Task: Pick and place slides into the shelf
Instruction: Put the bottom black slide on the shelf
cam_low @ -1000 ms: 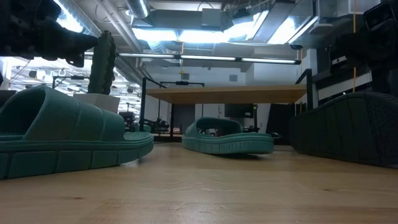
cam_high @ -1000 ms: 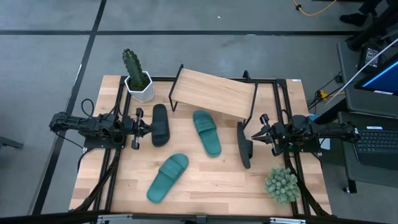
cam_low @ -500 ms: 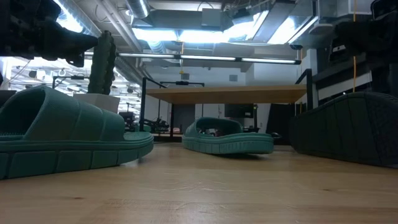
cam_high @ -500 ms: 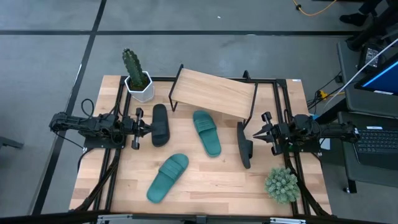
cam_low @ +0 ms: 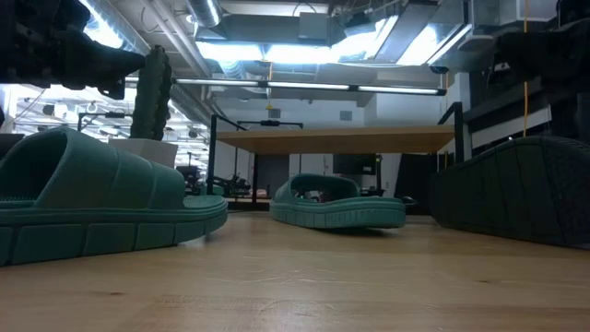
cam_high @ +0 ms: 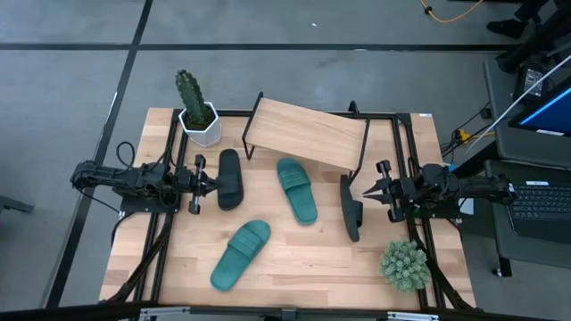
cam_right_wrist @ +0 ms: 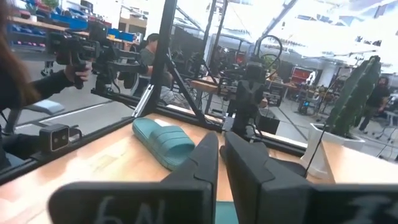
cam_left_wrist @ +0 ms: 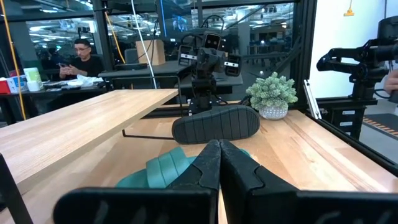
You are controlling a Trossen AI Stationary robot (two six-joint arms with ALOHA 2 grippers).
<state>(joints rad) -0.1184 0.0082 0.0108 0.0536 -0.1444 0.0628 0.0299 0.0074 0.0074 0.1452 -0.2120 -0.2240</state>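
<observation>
Right tool beside black slide, seemingly closed.

The wooden table is carrying the shelf at twelve o'clock, four slides around the centre, a potted cactus at eleven and a small spiky green plant at five.

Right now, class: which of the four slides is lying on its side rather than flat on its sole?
The black slide beside the right gripper. From above it shows only a narrow edge; the other black slide and both teal slides lie flat.
</observation>
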